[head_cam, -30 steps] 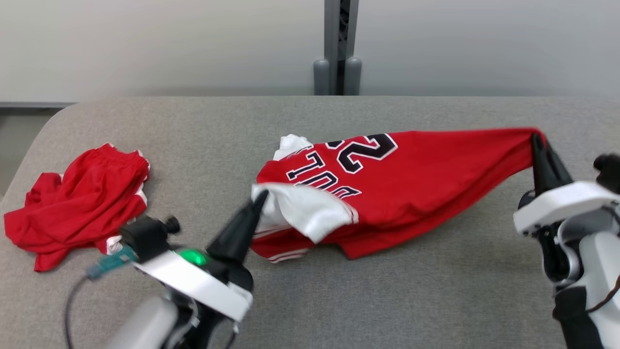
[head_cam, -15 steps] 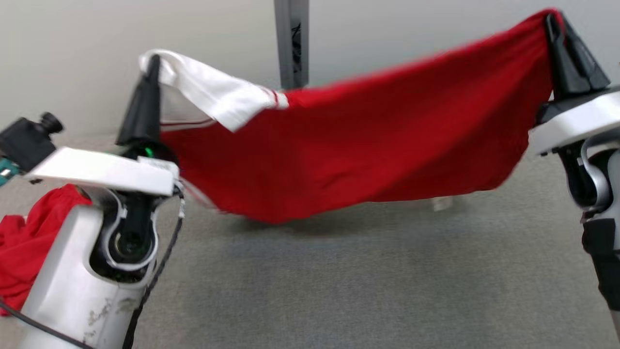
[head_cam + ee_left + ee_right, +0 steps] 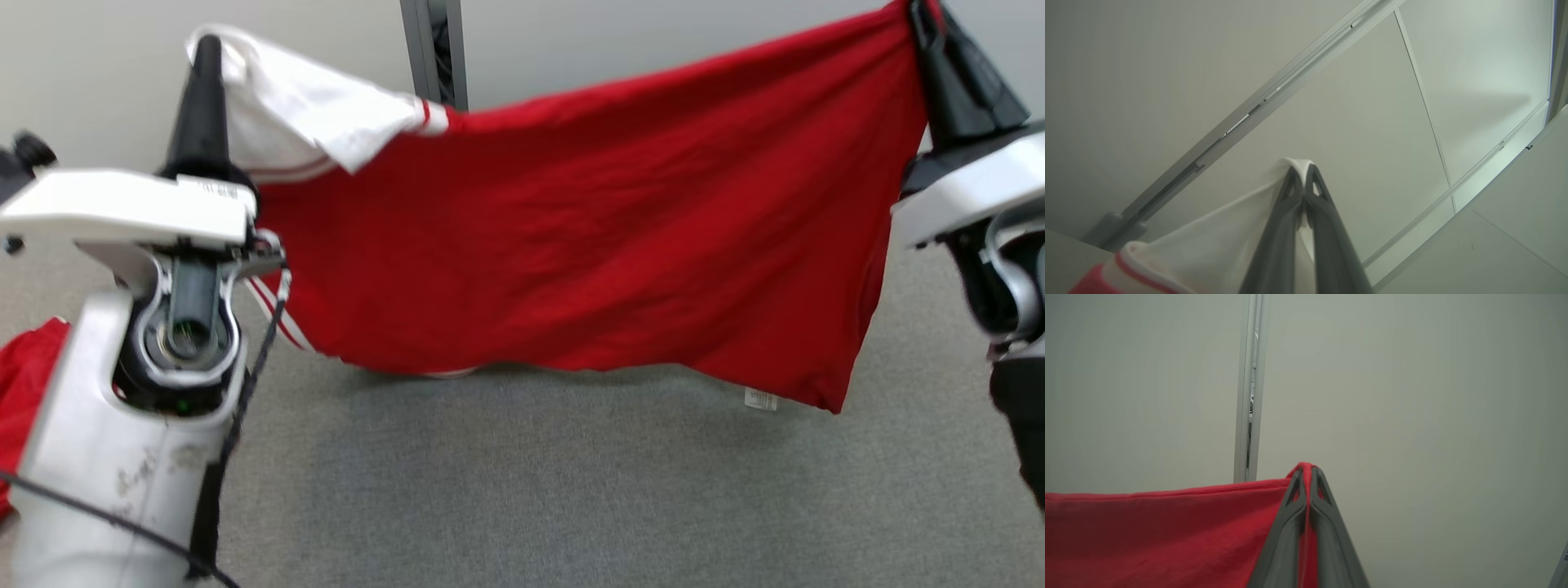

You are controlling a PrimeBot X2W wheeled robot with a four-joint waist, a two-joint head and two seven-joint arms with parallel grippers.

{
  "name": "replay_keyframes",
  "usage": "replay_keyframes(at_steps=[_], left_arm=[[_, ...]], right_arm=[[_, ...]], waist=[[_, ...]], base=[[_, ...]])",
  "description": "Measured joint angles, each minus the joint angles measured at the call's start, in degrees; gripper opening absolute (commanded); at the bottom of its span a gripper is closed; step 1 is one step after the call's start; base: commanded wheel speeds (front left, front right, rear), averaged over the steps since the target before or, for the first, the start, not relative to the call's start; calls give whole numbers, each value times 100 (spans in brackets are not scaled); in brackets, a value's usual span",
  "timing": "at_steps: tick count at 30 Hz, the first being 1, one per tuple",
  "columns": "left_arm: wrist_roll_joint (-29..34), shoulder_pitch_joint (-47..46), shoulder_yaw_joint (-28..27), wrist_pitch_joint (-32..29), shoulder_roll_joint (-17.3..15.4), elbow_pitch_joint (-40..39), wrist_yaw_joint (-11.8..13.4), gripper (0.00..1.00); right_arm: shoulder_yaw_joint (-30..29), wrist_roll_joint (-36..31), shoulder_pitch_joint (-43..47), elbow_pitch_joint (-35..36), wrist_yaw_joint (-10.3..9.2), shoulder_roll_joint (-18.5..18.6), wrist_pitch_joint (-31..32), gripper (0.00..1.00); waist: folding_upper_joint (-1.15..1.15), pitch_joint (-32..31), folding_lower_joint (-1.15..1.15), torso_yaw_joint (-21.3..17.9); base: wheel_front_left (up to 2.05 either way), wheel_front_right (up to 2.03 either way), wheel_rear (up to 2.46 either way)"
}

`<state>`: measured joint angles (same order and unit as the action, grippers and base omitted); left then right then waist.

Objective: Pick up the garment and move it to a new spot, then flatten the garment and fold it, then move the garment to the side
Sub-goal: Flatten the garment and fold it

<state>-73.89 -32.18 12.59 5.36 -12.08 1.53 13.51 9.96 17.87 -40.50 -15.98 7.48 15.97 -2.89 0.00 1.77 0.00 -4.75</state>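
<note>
The bench [image 3: 571,490] is nearest, covered with a grey, felt-like fabric of fine, even texture. At its left edge lies a small heap of red cloth [image 3: 24,384], soft and crumpled, partly hidden behind the left forearm [image 3: 106,457]. This forearm is a pale, smooth, rounded shell with some scuff marks, and a thin black cable [image 3: 245,392] runs down along it.

Above the middle of the bench the garment [image 3: 571,245] hangs in the air, stretched wide between the two arms like a curtain. It is a red jersey of thin, smooth knit with soft diagonal wrinkles. At the left it has a white sleeve with narrow red and white stripes, and a small white label [image 3: 761,399] hangs from the lower right corner. I cannot tell whether its lower hem touches the bench.

Both arms are raised with the long dark fingers pointing up. The left end effector [image 3: 204,45] is clenched on the white sleeve; in the left wrist view its tips [image 3: 1302,171] pinch a fold of white cloth. The right end effector [image 3: 921,12] is clenched on the red corner at the other end, and in the right wrist view the red fabric [image 3: 1167,531] runs up between its tips [image 3: 1306,469].

Behind stands a plain pale wall [image 3: 653,41] with a grey vertical post [image 3: 433,49].
</note>
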Motion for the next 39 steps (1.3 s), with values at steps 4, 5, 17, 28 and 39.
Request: replay_keyframes(at_steps=[4, 5, 17, 28, 39], left_arm=[[-13, -664, -35, -202, -79, 110, 165, 0], [0, -920, -38, -257, -121, 167, 209, 0], [745, -5024, 163, 190, 336, 2258, -86, 0], [1488, -6325, -331, 964, 792, 3540, -1592, 0], [1446, -5098, -54, 972, 937, 4242, -1847, 0]], right_arm=[[71, 221, -436, -38, 0, 122, 201, 0], [119, 308, -631, -88, 0, 146, 249, 0], [550, 821, -4103, -1752, 1, 15, -668, 0], [-135, 732, -4698, -1919, 1, -172, -1226, 0], [-26, 1094, -3437, -2390, 1, -116, -1225, 0]], waist=[[0, 349, 0, -19], [0, 468, 0, -23], [0, 2223, 0, -68], [0, 3056, 0, 164], [0, 3542, 0, 588]], base=[[0, 0, 0], [0, 0, 0], [0, 0, 0], [0, 0, 0], [0, 0, 0]])
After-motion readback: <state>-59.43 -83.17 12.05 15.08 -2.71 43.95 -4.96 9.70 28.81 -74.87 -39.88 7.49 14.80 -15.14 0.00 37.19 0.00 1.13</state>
